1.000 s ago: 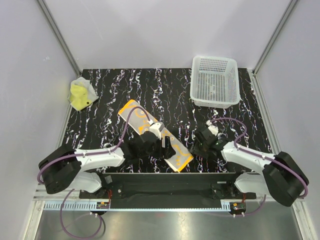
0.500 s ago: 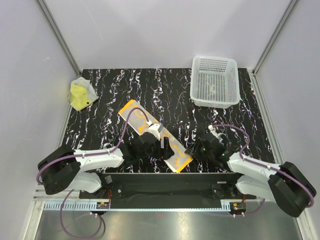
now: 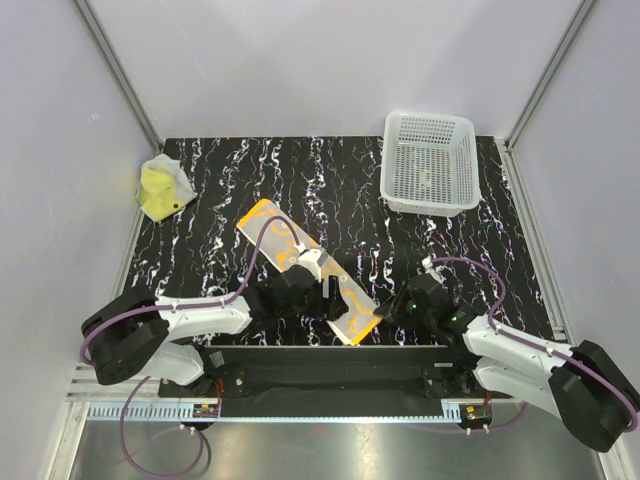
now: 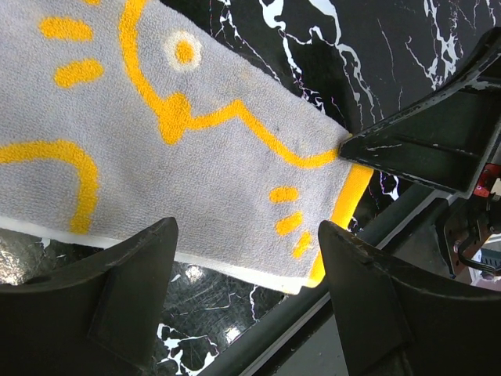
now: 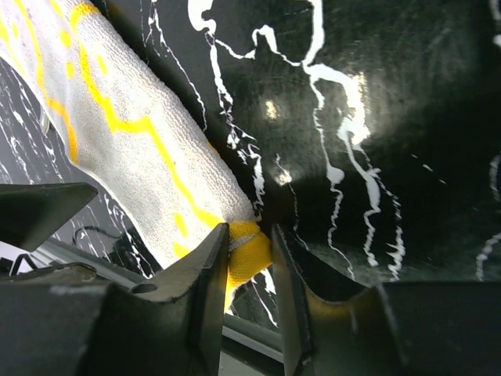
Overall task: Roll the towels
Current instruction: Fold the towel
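At the far left corner of the bench (image 3: 350, 190), the yellow towel (image 3: 160, 188) lies crumpled on the side edge, well apart from both arms. Centre-front, the orange towel (image 3: 272, 232) lies flat on a diagonal, with its near corner close to the bench's front edge. The left pincer (image 3: 325, 292) stands over the towel's near end, jaws wide, gripping nothing. The right pincer (image 5: 249, 262) has its jaws close together on that near corner, which fills the gap between them. Bare bench separates this towel from the white perforated basket (image 3: 430, 165) at the far right corner.
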Available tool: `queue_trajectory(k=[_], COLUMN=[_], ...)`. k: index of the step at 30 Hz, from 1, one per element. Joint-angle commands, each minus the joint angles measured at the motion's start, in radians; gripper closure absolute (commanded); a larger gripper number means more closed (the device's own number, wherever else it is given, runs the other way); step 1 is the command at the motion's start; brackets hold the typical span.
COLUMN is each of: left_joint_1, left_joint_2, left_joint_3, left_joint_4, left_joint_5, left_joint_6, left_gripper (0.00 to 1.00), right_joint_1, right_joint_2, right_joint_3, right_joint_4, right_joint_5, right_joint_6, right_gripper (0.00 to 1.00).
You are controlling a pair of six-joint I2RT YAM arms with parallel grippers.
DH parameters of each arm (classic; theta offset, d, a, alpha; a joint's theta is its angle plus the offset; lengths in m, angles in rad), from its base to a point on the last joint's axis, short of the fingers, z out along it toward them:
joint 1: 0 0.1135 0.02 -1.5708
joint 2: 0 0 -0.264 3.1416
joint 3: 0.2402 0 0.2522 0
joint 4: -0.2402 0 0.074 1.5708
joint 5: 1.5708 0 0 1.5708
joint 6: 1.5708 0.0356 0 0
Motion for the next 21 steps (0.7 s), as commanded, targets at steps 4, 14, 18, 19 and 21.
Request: queue_trajectory(k=[4,14,18,19,21], left_joint_1=[-0.006,-0.009,-0.012,-0.014,-0.014], left_joint_2=[0.013,0.056,0.068,0.068,0.069], left_joint_3=[0.016,0.042,0.052,0.052,0.05], left_joint_4=[0.055,0.061,0.061,0.061,0.062], left_joint_5=[-0.01,-0.003,-0.002,0.0,-0.002], left_joint_6=[-0.006,-0.006,-0.006,-0.006,-0.006], left_gripper=[0.23,0.23,0.23,0.23,0.24], right_joint_1=[-0.005,-0.005,-0.005,-0.005,-0.005], right_joint_2=[0.042,-0.082,-0.093,-0.086,-0.075], right_joint_3=[-0.034,-0.051,-0.063,-0.065,-0.07], right_joint_4=[0.015,-0.078,-0.069,-0.063,-0.045], right_joint_5=[-0.036,-0.048,-0.054,-0.056,-0.062], right_joint_6=[0.002,0.004,0.01,0.011,0.011], right_gripper=[0.74,0.58,0.66,0.7,0.73])
